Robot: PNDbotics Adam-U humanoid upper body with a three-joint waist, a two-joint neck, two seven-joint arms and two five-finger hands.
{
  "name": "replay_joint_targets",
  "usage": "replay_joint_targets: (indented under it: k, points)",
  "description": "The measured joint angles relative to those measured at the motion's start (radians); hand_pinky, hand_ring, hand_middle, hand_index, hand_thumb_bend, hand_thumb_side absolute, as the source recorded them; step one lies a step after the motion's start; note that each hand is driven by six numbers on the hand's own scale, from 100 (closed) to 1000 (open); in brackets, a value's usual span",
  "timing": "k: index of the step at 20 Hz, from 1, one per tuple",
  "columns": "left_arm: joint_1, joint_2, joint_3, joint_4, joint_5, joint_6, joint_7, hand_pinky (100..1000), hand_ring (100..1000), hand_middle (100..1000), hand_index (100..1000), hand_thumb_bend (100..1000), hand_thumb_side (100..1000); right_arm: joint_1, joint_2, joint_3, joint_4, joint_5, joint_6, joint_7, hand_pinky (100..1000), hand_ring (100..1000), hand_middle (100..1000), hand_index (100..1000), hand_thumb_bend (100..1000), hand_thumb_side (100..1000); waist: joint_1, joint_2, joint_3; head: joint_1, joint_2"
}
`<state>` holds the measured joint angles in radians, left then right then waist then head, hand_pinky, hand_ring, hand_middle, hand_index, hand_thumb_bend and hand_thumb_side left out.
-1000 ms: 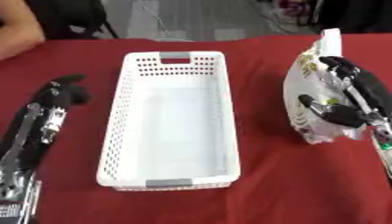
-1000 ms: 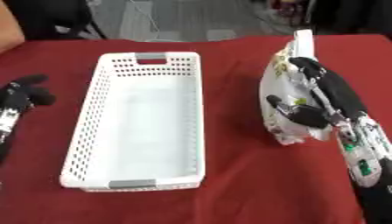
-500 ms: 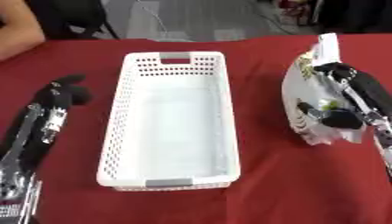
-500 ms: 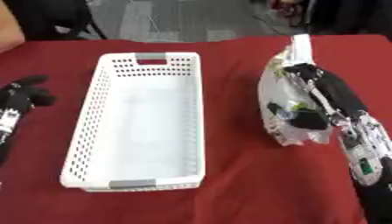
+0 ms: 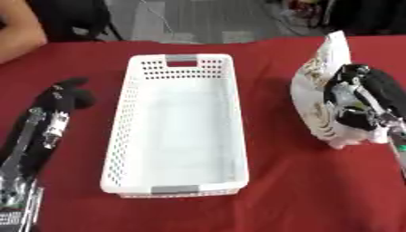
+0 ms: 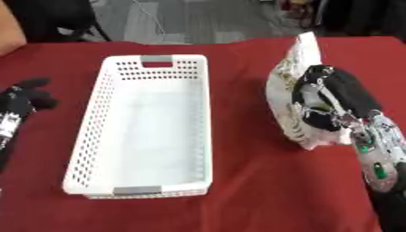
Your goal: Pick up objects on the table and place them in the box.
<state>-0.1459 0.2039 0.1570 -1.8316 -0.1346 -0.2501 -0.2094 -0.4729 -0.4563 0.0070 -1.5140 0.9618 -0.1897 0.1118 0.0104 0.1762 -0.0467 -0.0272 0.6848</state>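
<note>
Right now my right hand [image 6: 326,102] grips the white bag [image 5: 317,97] (upright) near the tabletop's [image 5: 301,190] right edge; my left hand [image 5: 63,93] rests open, beside the basket [image 5: 178,131].

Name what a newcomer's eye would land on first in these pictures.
The long white perforated basket lies empty at the centre of the red tablecloth. To its right, the robot's right hand is curled round a white patterned bag. The left hand rests at the left edge.
</note>
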Motion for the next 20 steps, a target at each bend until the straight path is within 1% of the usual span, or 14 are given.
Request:
replay_joint_targets:
  k: [1, 2, 3, 4, 8, 14, 15, 16, 17, 18, 19, 20]
  points:
    - [0.000, 0.000, 0.000, 0.000, 0.000, 0.000, 0.000, 736, 656, 855, 738, 100, 848, 0.000, 0.000, 0.000, -0.002, -0.007, 0.002, -0.018, 100, 100, 100, 210, 100, 216, 0.000, 0.000, 0.000, 0.000, 0.000]
    - [0.000, 0.000, 0.000, 0.000, 0.000, -0.001, -0.001, 736, 656, 855, 738, 100, 848, 0.003, 0.000, 0.000, -0.002, -0.017, 0.004, -0.037, 100, 100, 100, 210, 100, 216, 0.000, 0.000, 0.000, 0.000, 0.000]
    - [0.000, 0.000, 0.000, 0.000, 0.000, -0.001, -0.001, 736, 656, 855, 738, 100, 849, 0.005, 0.000, 0.001, -0.002, -0.027, 0.006, -0.055, 100, 100, 100, 200, 100, 197, 0.000, 0.000, 0.000, 0.000, 0.000]
    - [0.000, 0.000, 0.000, 0.000, 0.000, -0.001, -0.001, 736, 656, 855, 738, 100, 848, 0.006, 0.000, 0.002, -0.002, -0.036, 0.007, -0.069, 100, 100, 100, 192, 100, 152, 0.000, 0.000, 0.000, 0.000, 0.000]
    - [0.000, 0.000, 0.000, 0.000, 0.000, -0.002, -0.002, 736, 657, 856, 738, 100, 848, 0.008, 0.000, 0.006, -0.002, -0.062, 0.015, -0.105, 100, 100, 100, 189, 100, 121, 0.000, 0.000, 0.000, 0.000, 0.000]
    - [0.000, 0.000, 0.000, 0.000, 0.000, -0.001, -0.005, 736, 657, 856, 738, 100, 848, 0.008, 0.000, 0.006, -0.002, -0.080, 0.017, -0.130, 100, 100, 100, 188, 100, 120, 0.000, 0.000, 0.000, 0.000, 0.000]
    - [0.000, 0.000, 0.000, 0.000, 0.000, -0.001, -0.005, 736, 657, 856, 737, 100, 849, 0.009, 0.000, 0.006, -0.002, -0.081, 0.017, -0.132, 100, 100, 100, 193, 100, 129, 0.000, 0.000, 0.000, 0.000, 0.000]
    - [0.000, 0.000, 0.000, 0.000, 0.000, -0.001, -0.005, 736, 657, 856, 737, 100, 849, 0.009, 0.000, 0.006, -0.003, -0.081, 0.018, -0.135, 100, 100, 100, 220, 100, 171, 0.000, 0.000, 0.000, 0.000, 0.000]
    - [0.000, 0.000, 0.000, 0.000, 0.000, -0.001, -0.005, 736, 657, 856, 737, 100, 849, 0.009, 0.000, 0.006, -0.005, -0.081, 0.019, -0.142, 100, 100, 100, 210, 100, 164, 0.000, 0.000, 0.000, 0.000, 0.000]
    - [0.000, 0.000, 0.000, 0.000, 0.000, -0.001, -0.005, 737, 657, 856, 737, 100, 849, 0.009, 0.000, 0.005, -0.010, -0.080, 0.019, -0.153, 100, 210, 280, 432, 100, 357, 0.000, 0.000, 0.000, 0.000, 0.000]
    - [0.000, 0.000, 0.000, 0.000, 0.000, -0.001, -0.005, 737, 657, 856, 737, 100, 849, 0.011, -0.001, 0.005, -0.016, -0.077, 0.017, -0.166, 100, 364, 428, 603, 105, 582, 0.000, 0.000, 0.000, 0.000, 0.000]
    - [0.000, 0.000, 0.000, 0.000, 0.000, -0.001, -0.005, 737, 657, 856, 737, 100, 849, 0.015, -0.001, 0.005, -0.021, -0.068, 0.014, -0.177, 297, 569, 611, 773, 427, 769, 0.000, 0.000, 0.000, 0.000, 0.000]
